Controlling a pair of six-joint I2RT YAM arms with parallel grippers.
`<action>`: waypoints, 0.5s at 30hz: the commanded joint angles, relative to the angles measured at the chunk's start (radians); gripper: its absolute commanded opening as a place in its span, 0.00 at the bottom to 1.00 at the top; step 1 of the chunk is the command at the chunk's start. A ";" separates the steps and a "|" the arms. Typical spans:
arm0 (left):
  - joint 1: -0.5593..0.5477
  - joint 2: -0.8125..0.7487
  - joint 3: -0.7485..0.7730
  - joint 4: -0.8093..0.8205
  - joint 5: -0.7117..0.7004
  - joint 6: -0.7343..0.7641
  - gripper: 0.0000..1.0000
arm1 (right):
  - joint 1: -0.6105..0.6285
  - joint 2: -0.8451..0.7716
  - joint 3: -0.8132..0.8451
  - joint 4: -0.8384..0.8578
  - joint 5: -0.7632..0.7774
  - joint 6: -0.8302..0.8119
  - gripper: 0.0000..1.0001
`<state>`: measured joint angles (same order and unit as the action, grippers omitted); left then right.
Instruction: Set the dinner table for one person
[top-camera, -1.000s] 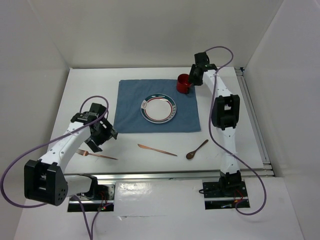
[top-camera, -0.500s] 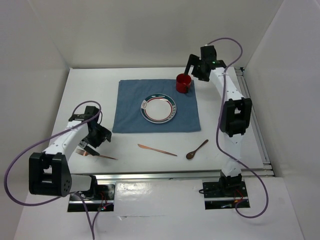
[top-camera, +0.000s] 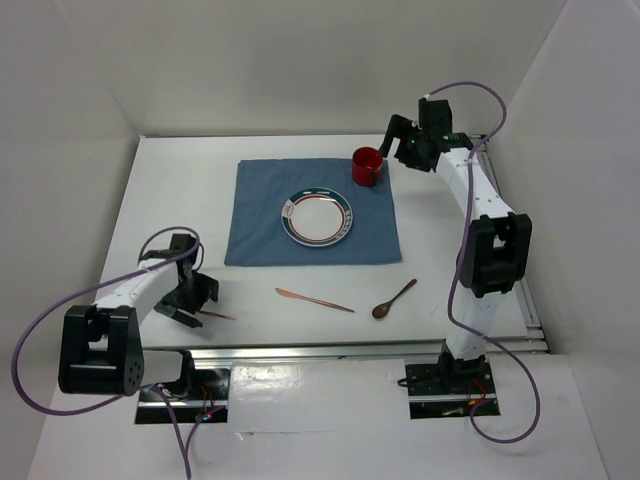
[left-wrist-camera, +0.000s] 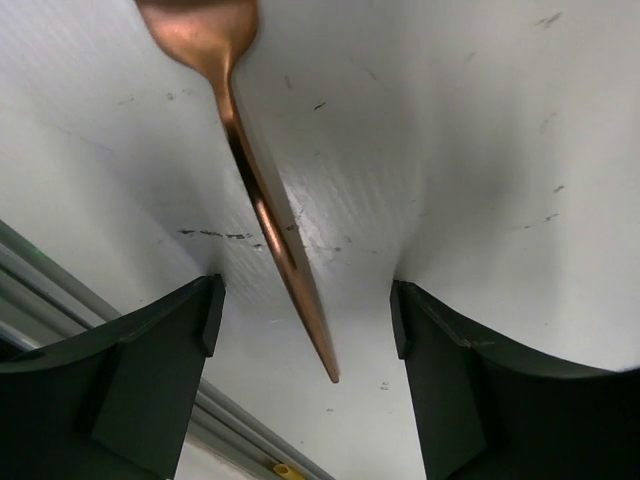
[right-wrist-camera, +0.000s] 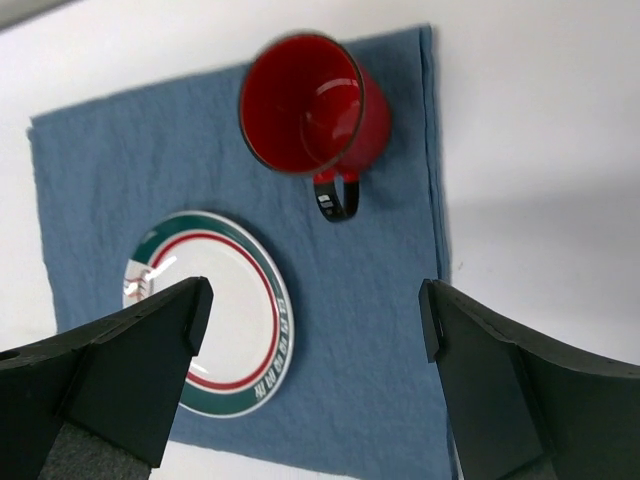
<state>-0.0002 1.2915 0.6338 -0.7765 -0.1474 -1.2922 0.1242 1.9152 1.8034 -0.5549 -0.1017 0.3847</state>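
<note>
On the white dinner table (top-camera: 180, 190) lies a blue placemat (top-camera: 260, 215) with a green-and-red-rimmed plate (top-camera: 318, 217) in its middle and a red mug (top-camera: 367, 166) upright on its far right corner. My left gripper (top-camera: 190, 300) is low over a copper fork (left-wrist-camera: 280, 250) near the front left. Its jaws are open on either side of the handle (left-wrist-camera: 305, 300), with a gap on both sides. My right gripper (top-camera: 396, 142) hangs open to the right of the mug (right-wrist-camera: 312, 105), apart from it, with nothing between its fingers (right-wrist-camera: 316, 300).
A copper knife (top-camera: 313, 300) and a dark wooden spoon (top-camera: 392, 299) lie between the placemat and the front edge. A metal rail (top-camera: 350, 347) runs along that edge, close in front of the left gripper. White walls enclose the table at the back and sides.
The right gripper opened, let go of the mug and pulled back to the right. The left gripper came forward and down over the fork, its jaws narrowing slightly.
</note>
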 joint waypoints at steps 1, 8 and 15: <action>0.006 -0.015 0.003 0.037 -0.052 -0.038 0.84 | -0.005 -0.070 -0.051 0.026 -0.016 -0.018 0.98; 0.017 0.097 0.024 0.059 -0.043 -0.047 0.52 | -0.005 -0.105 -0.098 0.024 -0.026 -0.009 0.96; 0.017 0.054 0.154 -0.003 -0.089 0.086 0.00 | -0.015 -0.153 -0.118 0.015 -0.004 -0.009 0.96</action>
<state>0.0116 1.3659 0.7143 -0.7650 -0.1810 -1.2846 0.1192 1.8336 1.6947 -0.5571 -0.1154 0.3828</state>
